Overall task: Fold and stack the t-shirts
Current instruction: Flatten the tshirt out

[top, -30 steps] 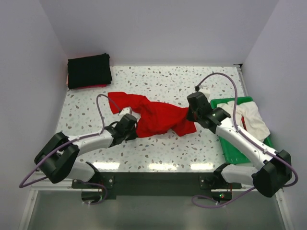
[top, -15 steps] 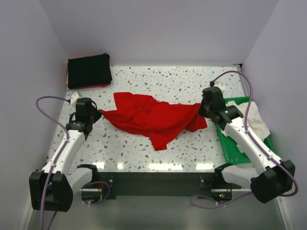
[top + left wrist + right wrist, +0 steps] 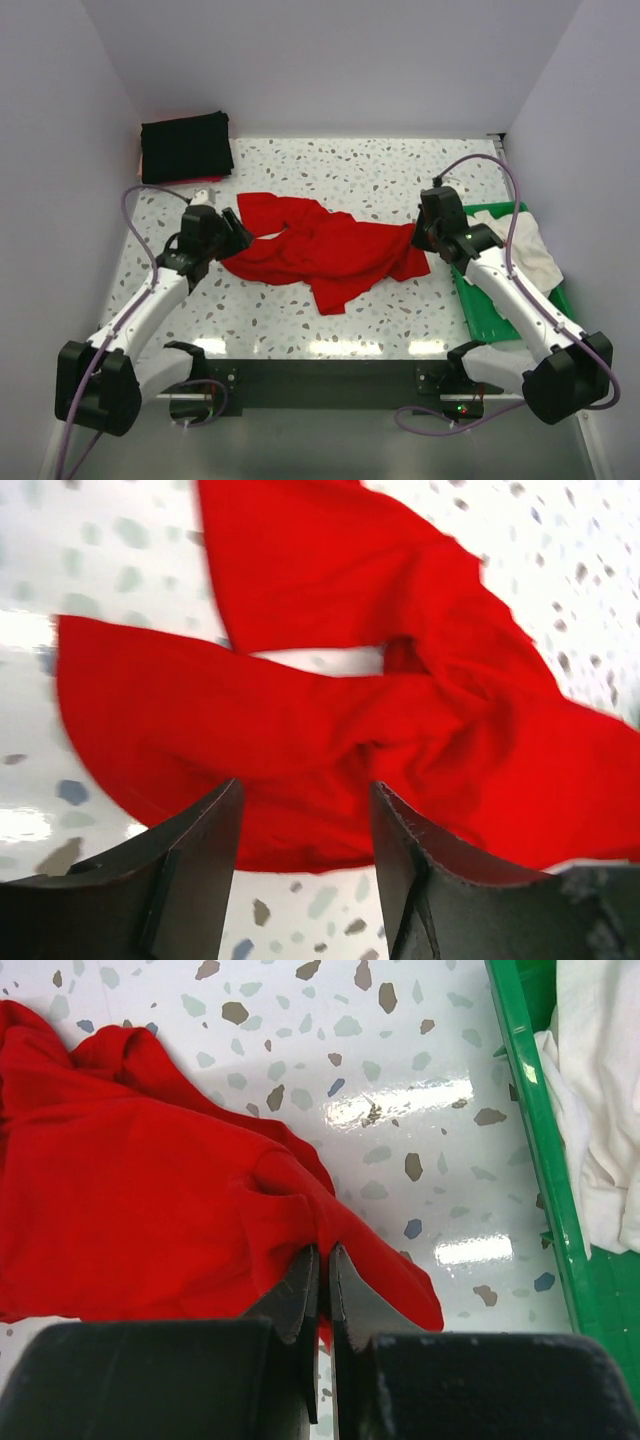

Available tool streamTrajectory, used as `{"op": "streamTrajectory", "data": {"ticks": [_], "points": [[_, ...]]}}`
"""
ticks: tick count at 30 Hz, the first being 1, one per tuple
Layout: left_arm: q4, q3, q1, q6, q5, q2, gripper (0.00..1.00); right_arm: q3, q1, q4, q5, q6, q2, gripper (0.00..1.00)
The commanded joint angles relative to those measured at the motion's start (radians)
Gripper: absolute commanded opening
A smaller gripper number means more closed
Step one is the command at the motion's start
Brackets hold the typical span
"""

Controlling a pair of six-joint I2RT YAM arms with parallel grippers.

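Left end effector [image 3: 236,234] hangs with its fingers [image 3: 205,830] held apart over the left edge of the red t-shirt [image 3: 320,250], while a folded black t-shirt [image 3: 186,147] sits behind it in the far-left corner of the speckled surface [image 3: 380,170]. Crumpled and spread across the middle of the surface, the red t-shirt reaches rightward to the right end effector [image 3: 425,238], whose fingers [image 3: 300,1290] are clamped together on a fold at its right edge. Further right, a whitish t-shirt [image 3: 530,250] lies bunched in the green tray [image 3: 482,318], which sits just beside that end effector at the right side of the surface.
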Motion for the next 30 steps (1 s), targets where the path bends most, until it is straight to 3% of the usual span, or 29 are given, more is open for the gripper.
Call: {"op": "streamTrajectory", "data": {"ticks": [1,5,9,12,16,26,28,30], "points": [[-0.029,0.01,-0.125,0.053,-0.038,-0.047,0.56,0.019,-0.01,0.032,0.006,-0.025,0.004,0.0],[-0.009,-0.047,-0.313,-0.015,-0.066,-0.047,0.52,0.022,-0.011,0.041,0.003,-0.025,0.014,0.0],[0.044,-0.072,-0.528,-0.091,-0.087,0.045,0.52,0.033,-0.013,0.052,-0.009,-0.023,0.028,0.0],[0.097,-0.057,-0.628,-0.115,-0.075,0.128,0.55,0.04,-0.013,0.052,-0.012,-0.023,0.039,0.0],[0.138,-0.023,-0.697,-0.132,-0.069,0.212,0.58,0.042,-0.014,0.052,-0.012,-0.025,0.036,0.0],[0.268,0.029,-0.737,-0.148,-0.025,0.378,0.59,0.042,-0.014,0.052,-0.012,-0.025,0.033,0.0],[0.279,0.042,-0.745,-0.153,-0.023,0.41,0.56,0.046,-0.016,0.052,-0.009,-0.025,0.033,0.0],[0.279,0.045,-0.748,-0.164,-0.026,0.419,0.43,0.054,-0.017,0.047,-0.003,-0.028,0.034,0.0]]}}
